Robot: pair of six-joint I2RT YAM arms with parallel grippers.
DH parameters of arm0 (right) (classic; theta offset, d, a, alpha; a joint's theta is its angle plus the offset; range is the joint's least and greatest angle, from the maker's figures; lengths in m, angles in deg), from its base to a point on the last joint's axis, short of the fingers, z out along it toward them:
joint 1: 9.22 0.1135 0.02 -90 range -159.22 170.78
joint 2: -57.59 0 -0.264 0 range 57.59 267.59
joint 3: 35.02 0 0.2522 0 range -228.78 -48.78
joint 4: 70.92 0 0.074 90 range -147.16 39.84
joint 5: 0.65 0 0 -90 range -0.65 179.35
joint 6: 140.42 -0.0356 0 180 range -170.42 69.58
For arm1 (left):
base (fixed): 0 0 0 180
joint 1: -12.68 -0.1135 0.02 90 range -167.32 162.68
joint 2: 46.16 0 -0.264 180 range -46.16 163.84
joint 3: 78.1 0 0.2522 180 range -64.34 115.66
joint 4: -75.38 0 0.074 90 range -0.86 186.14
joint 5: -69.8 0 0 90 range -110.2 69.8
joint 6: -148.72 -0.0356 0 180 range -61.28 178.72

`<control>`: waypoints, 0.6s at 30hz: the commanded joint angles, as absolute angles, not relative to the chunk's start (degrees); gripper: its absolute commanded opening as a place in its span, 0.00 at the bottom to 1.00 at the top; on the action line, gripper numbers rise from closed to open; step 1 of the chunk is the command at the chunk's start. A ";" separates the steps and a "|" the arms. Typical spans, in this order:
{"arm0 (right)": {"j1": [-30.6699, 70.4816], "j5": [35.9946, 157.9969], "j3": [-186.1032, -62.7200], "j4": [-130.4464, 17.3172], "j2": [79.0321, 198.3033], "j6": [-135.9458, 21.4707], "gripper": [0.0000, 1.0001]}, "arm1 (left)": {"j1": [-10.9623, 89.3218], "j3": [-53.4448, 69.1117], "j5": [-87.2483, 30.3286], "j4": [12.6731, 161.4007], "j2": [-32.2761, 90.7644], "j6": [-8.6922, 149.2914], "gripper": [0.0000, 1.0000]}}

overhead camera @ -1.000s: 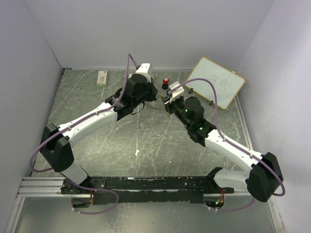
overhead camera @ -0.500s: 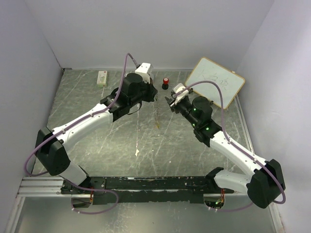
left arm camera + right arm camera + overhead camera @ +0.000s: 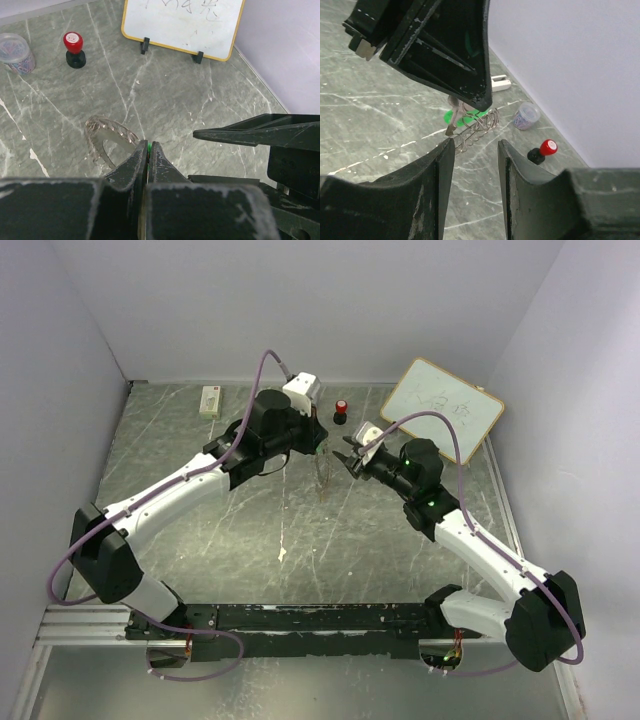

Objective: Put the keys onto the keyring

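**A:** Going left to right, where are the edges?

**B:** From above, the white box (image 3: 209, 400) lies at 10 o'clock by the back wall, and the left wall runs close to the left arm's elbow. Open bench (image 3: 300, 560) lies at 6 o'clock of the keyring (image 3: 322, 476), between the two arms. The red-capped stamp (image 3: 341, 410) stands at 12 of the ring. The whiteboard (image 3: 443, 408) is at 2, near the right wall.

**A:** And the claws?

**B:** The left claw (image 3: 319, 447) is pinched tight. Its own camera shows a green sliver between the tips. The right wrist view shows the green key (image 3: 457, 118) and the ring hanging just under it. Whether the ring's lower edge touches the bench, I cannot tell. The right claw (image 3: 347, 457) sits at 3 o'clock, just beside the ring, jaws narrowly apart with nothing between them.

**A:** Does one view show something the others don't?

**B:** The cup of paper clips (image 3: 15, 46) shows only in the wrist views.
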State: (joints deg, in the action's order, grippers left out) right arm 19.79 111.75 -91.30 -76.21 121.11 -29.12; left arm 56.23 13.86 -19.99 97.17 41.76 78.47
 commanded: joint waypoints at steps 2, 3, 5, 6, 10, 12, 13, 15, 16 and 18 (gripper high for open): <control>19.36 117.40 -92.76 -76.67 121.86 -27.85 0.40 | 55.92 15.58 -24.31 96.32 38.90 76.11 0.07; 19.42 117.73 -92.87 -76.67 122.10 -27.67 0.40 | 55.91 15.56 -24.73 96.36 38.78 75.97 0.07; 19.43 117.91 -93.06 -76.54 122.61 -27.37 0.41 | 55.78 15.56 -25.74 96.56 38.72 75.59 0.07; 19.38 117.85 -93.15 -76.50 122.69 -27.02 0.41 | 55.81 15.62 -26.25 96.77 38.73 75.29 0.07; 19.41 117.67 -93.24 -76.50 122.71 -26.06 0.41 | 55.80 15.48 -28.43 97.00 38.37 74.21 0.07; 19.38 117.81 -93.25 -76.54 122.55 -25.98 0.40 | 55.79 15.43 -29.17 97.19 38.18 73.96 0.07; 19.41 118.02 -93.29 -76.50 122.61 -25.96 0.40 | 55.83 15.34 -29.27 97.15 38.03 73.89 0.07; 19.35 118.24 -93.63 -76.21 122.62 -25.96 0.38 | 55.82 15.21 -29.73 97.33 37.84 73.70 0.07; 19.36 118.19 -93.78 -76.00 122.71 -25.95 0.37 | 55.76 15.14 -29.81 97.38 37.84 73.63 0.07; 19.37 118.39 -93.95 -75.90 122.75 -25.95 0.33 | 55.78 15.05 -30.18 97.54 37.75 73.56 0.07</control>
State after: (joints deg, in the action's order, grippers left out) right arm 19.66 117.39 -91.87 -75.68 122.78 -26.72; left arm 56.12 13.86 -27.53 98.75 40.34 74.56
